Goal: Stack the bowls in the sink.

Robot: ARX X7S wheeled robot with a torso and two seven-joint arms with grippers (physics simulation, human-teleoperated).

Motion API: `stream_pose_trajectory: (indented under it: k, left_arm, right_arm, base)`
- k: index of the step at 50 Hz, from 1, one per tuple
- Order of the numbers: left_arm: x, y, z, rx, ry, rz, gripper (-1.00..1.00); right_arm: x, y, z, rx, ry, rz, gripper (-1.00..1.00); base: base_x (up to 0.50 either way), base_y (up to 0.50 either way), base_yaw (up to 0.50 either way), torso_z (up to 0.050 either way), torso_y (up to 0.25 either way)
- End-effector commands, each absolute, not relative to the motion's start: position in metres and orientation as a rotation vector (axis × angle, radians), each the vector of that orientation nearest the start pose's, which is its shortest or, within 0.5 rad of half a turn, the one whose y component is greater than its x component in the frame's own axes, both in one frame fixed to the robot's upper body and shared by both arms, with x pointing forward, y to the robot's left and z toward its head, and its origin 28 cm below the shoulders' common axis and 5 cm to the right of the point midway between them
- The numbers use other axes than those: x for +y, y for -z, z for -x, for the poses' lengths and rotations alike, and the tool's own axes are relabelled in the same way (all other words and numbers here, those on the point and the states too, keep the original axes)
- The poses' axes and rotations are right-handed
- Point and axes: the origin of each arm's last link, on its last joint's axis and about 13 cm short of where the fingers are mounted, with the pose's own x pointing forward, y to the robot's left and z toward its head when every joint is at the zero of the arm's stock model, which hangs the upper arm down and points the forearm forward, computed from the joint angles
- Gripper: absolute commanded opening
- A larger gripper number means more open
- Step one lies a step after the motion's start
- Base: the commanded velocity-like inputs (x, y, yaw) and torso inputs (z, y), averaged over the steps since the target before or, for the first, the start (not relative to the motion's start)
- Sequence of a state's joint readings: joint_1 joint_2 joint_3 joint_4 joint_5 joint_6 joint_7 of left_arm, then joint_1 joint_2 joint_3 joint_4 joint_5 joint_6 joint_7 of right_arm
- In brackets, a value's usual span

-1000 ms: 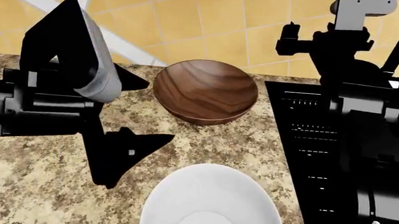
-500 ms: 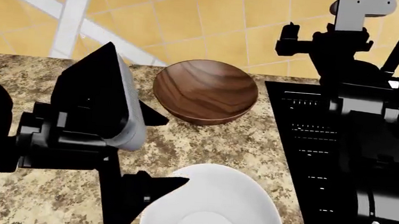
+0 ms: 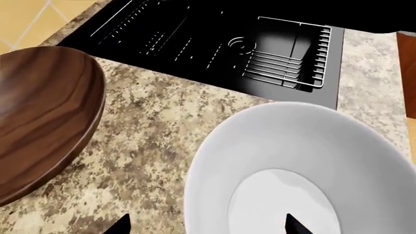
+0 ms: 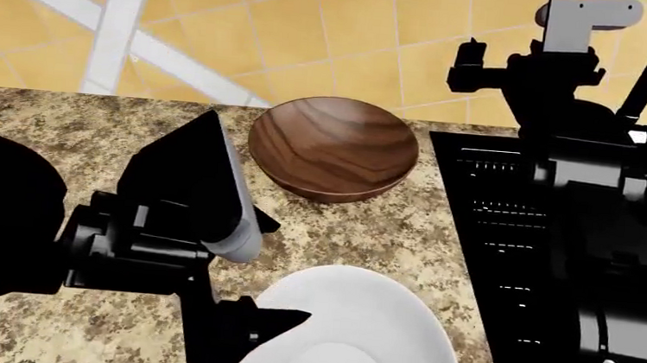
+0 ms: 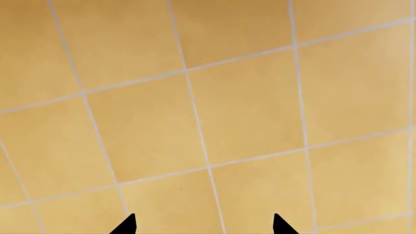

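The white bowl [image 4: 346, 335] sits on the speckled counter [image 4: 24, 314], near the front edge, and the brown bowl [image 4: 332, 147] sits behind it by the tiled wall [image 4: 289, 31]. The black sink [image 4: 504, 239] is just to their right. The left gripper [image 4: 265, 268] is spread wide over the white bowl's left rim, and the right gripper [image 5: 202, 225] is spread too, facing yellow tiles.

a speckled brown granite counter [image 4: 27, 132] fills the foreground; behind it spreads a yellow-orange tiled surface [image 4: 312, 25] with pale grout lines; lighting is even
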State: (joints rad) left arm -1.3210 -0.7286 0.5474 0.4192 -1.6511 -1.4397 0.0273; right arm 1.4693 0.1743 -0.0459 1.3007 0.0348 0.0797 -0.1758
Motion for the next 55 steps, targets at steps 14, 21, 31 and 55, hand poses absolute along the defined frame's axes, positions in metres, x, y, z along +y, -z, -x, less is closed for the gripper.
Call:
stream_pose_trajectory:
  k: [14,21,31,55]
  left_arm:
    - [0.229,-0.274,-0.237,0.534,1.165,-0.39,1.0]
    - [0.226,-0.267,-0.239,0.556,1.172,-0.39,1.0]
    - [0.224,-0.26,-0.242,0.57,1.18,-0.39,1.0]
    - [0.225,-0.245,-0.246,0.613,1.172,-0.389,1.0]
  right_arm:
    - [-0.174,-0.249,-0.435,-0.081,-0.01,0.038,1.0]
    - [-0.175,-0.247,-0.434,-0.079,-0.007,0.034,1.0]
    - [-0.177,-0.246,-0.434,-0.078,-0.001,0.032,1.0]
    - [-0.179,-0.243,-0.433,-0.075,0.005,0.03,1.0]
  base:
    - [0.0,0.0,0.0,0.0,0.0]
    - [0.0,0.0,0.0,0.0,0.0]
    - [0.0,0.0,0.0,0.0,0.0]
    - [0.0,0.0,0.0,0.0,0.0]
